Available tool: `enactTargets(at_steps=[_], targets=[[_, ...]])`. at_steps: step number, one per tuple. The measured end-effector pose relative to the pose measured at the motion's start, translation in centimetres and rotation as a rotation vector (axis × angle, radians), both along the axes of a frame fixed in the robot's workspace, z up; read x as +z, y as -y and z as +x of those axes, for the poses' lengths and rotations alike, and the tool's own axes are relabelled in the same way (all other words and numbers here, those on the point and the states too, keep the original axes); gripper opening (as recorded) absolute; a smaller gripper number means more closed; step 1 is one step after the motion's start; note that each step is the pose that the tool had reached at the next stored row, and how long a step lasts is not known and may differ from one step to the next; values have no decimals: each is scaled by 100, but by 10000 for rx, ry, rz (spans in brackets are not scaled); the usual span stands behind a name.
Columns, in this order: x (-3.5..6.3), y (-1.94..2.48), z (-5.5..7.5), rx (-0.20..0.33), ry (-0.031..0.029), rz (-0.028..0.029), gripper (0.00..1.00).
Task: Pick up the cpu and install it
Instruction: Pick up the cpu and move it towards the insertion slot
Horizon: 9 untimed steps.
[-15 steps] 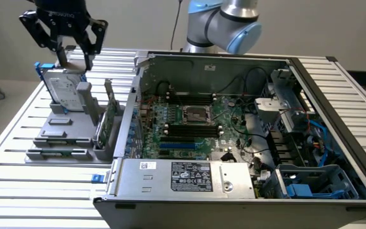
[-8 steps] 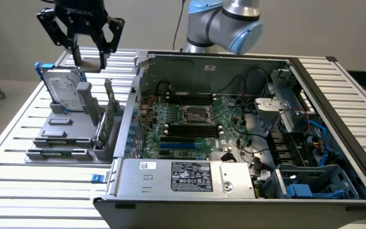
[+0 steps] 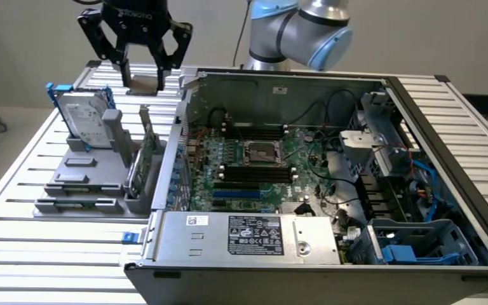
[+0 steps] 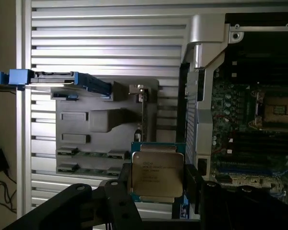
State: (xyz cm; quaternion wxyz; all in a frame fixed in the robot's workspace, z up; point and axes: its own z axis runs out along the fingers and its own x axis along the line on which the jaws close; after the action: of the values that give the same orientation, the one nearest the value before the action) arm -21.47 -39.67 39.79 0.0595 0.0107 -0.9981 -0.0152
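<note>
Claw (image 3: 145,81): raised over the far end of the slatted table (image 3: 23,248), to the exterior view's left of the case (image 3: 312,254); fingers set wide apart on the cpu.
Cpu (image 4: 157,176): gripped by two opposite edges between the dark fingers, clear of the table, its printed silvery top facing the wrist camera.
Socket (image 3: 259,151): on the board inside the open case, metal frame with dark centre, unoccupied, well apart from the cpu.
Drive (image 3: 87,117): upright in the grey holder (image 3: 79,181), blue frame at its edge, below the claw.
Holder: on the table, just beside the case wall.
</note>
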Motion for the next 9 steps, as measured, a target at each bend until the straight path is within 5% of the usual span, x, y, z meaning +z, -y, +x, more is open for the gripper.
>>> enactTargets(at_steps=[9], targets=[[22, 9, 410, -1, -16, 9, 54]])
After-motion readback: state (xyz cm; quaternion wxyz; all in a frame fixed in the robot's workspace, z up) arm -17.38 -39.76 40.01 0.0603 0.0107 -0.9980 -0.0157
